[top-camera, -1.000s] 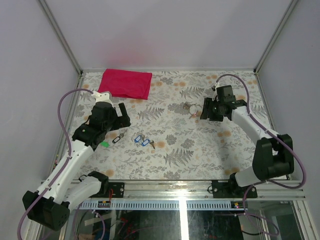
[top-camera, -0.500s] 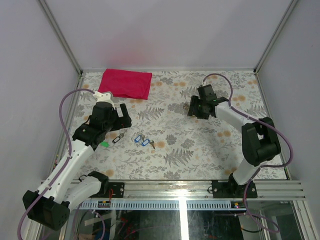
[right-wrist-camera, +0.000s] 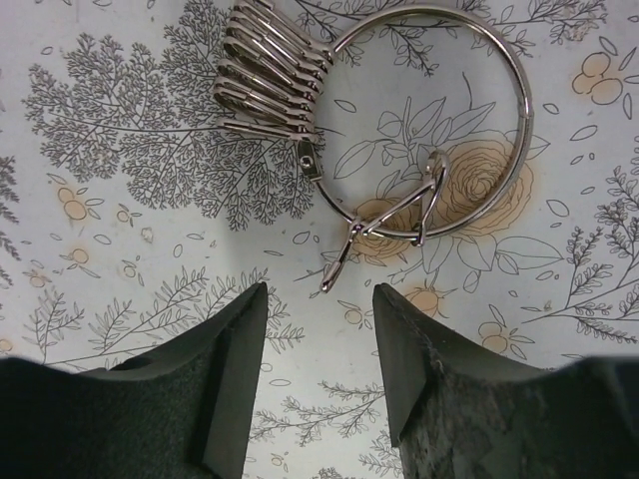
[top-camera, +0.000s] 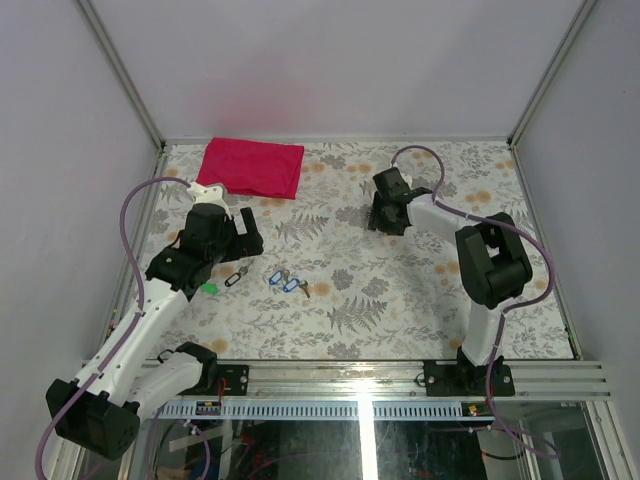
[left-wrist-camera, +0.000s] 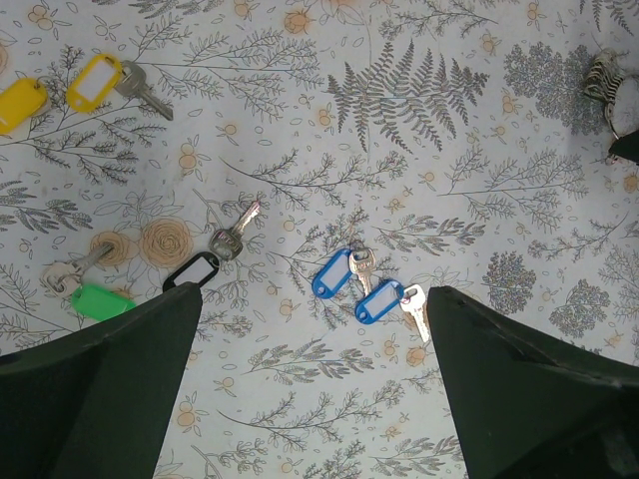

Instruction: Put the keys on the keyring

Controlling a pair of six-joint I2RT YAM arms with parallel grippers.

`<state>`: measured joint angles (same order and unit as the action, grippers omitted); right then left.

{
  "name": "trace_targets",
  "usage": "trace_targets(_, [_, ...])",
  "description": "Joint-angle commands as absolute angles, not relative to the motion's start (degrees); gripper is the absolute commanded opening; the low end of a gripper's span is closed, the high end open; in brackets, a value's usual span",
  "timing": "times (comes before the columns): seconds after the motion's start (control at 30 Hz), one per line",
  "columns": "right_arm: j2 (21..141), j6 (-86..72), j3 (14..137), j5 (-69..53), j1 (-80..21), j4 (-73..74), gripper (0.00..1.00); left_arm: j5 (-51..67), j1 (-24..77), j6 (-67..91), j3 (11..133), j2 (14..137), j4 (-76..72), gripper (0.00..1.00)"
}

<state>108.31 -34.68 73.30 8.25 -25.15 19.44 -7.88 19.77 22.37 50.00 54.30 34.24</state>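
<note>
Two keys with blue tags (top-camera: 284, 282) lie side by side mid-table, also seen in the left wrist view (left-wrist-camera: 337, 272). My left gripper (top-camera: 246, 232) hovers open over the table, the blue keys just beyond the gap between its jaws (left-wrist-camera: 315, 291). The keyring (right-wrist-camera: 526, 120), a large silver ring carrying a row of clips (right-wrist-camera: 270, 70), lies flat on the table; the left wrist view catches it at its right edge (left-wrist-camera: 602, 78). My right gripper (right-wrist-camera: 319, 294) hangs open just short of it, a loose clip end pointing into the gap. From above, the right gripper (top-camera: 385, 214) hides the ring.
A red cloth (top-camera: 252, 167) lies at the back left. A green-tagged key (left-wrist-camera: 100, 300), a black-tagged key (left-wrist-camera: 192, 270) and two yellow-tagged keys (left-wrist-camera: 95, 80) lie left of the blue ones. Grey walls enclose the floral table on three sides.
The right arm swung left and its gripper came over the keyring, with the jaws drawn slightly closer. The left arm stayed put.
</note>
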Motion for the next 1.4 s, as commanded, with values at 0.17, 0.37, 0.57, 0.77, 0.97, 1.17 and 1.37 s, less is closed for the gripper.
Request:
trace_targets(0.17, [113.9, -34.8, 78.2, 11.4, -26.1, 21.0, 0.45, -7.4, 19.7, 21.4, 49.9, 53.8, 32.3, 1.0])
trace_targets(0.37, [115.3, -34.2, 79.1, 12.8, -26.4, 21.8, 0.39, -7.4, 19.7, 21.4, 49.9, 53.8, 32.1, 1.0])
trace_targets(0.57, [115.8, -33.7, 78.7, 13.5, -26.5, 22.3, 0.29, -7.9, 19.7, 21.4, 49.9, 53.5, 32.2, 1.0])
trace_targets(0.77, [115.9, -32.1, 78.4, 14.2, -26.5, 22.5, 0.16, -8.8, 19.6, 22.0, 49.9, 53.5, 32.1, 1.0])
trace_targets(0.97, [111.1, -27.6, 75.1, 14.6, -26.5, 21.2, 0.01, -9.4, 19.6, 22.7, 48.1, 50.7, 28.4, 1.0])
trace_targets(1.17, [100.3, -18.6, 68.6, 9.8, -26.5, 18.3, 0.0, -13.6, 19.5, 23.9, 44.8, 46.1, 23.0, 1.0])
trace_targets(1.37, [87.8, -11.9, 63.3, 1.3, -26.4, 19.1, 0.0, -11.3, 17.9, 20.5, 49.4, 47.0, 26.1, 1.0])
